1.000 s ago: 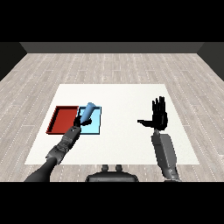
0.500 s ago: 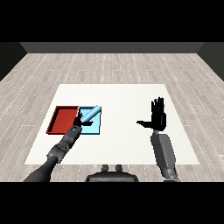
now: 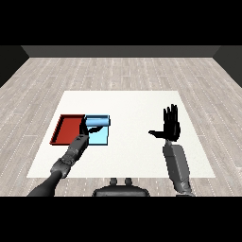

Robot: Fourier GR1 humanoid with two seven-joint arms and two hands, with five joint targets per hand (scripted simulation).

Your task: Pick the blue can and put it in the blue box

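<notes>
A red tray [image 3: 68, 130] lies on the left part of a white counter [image 3: 137, 113], above a grey plank floor [image 3: 123, 73].

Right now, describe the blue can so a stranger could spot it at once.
On the white table, find the two trays lying side by side at the left: the red tray and the light blue tray. The blue can lies on its side across the light blue tray's far end, a darker blue cylinder by the left hand.
</notes>
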